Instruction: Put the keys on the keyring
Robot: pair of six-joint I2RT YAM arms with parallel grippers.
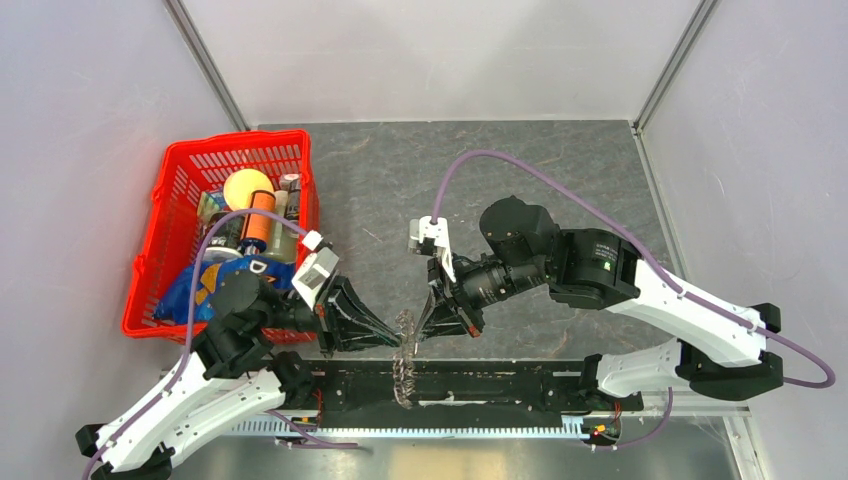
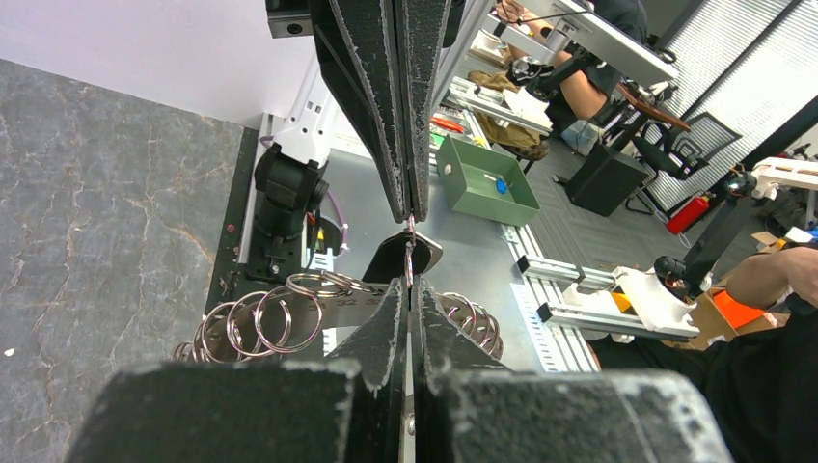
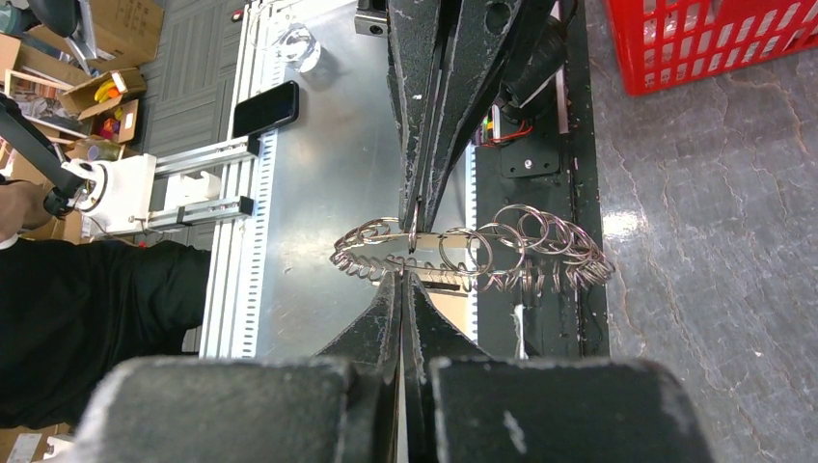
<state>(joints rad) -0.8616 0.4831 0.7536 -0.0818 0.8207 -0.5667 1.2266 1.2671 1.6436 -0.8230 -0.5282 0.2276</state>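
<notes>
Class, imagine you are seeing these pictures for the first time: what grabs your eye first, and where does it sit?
The left pincer and right pincer, both shut, meet tip to tip above the near edge of the table, pinching the keyring, a bristling bunch of grey metal loops, between them. Next comes the bright red basket on the left side, heaped with odds and ends.

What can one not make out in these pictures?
Left wrist: the key, half covered by the jaws; whether threaded, unclear.
Top view: the key hidden between both arms' jaws; the keyring too small for detail.
Right wrist: the grip point, hidden by the jaws.
</notes>
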